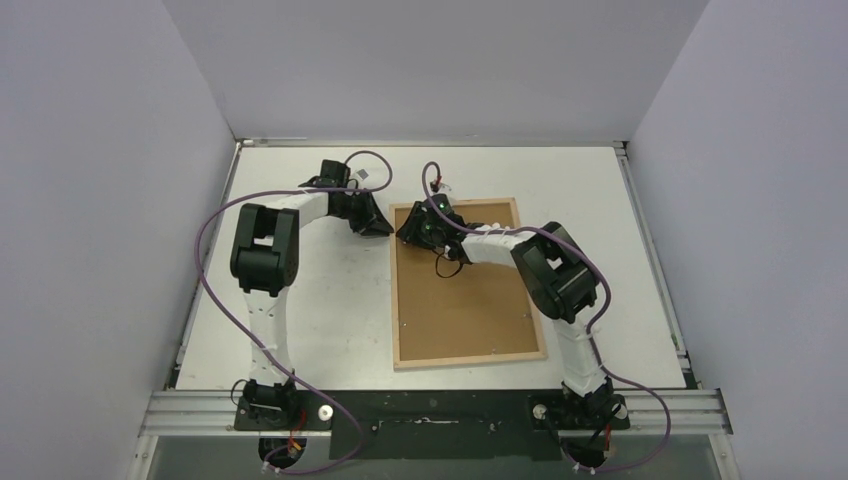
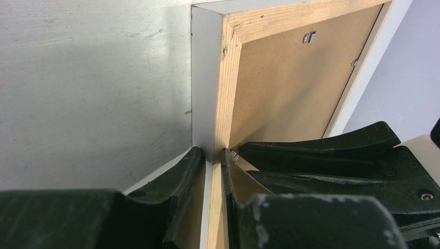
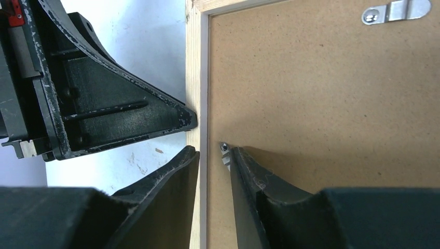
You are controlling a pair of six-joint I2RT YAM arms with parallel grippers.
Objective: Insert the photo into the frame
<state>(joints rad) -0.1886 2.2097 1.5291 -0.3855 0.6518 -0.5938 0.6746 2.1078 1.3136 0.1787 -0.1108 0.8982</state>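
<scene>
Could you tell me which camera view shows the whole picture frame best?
The top external view: the frame lies back up with all four wooden rails in view around the brown backing board. The left wrist view shows only one corner and rail up close; the right wrist view just a stretch of rail and board.

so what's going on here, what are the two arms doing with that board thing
Both arms are working on the frame, which lies face down on the table with its brown backing board seated in the back. The left tool is clamped across the frame's left rail near the far corner. The right tool is over the backing board just inside the same rail, jaws apart, its inner finger at a small metal tab. No photo is visible.
</scene>
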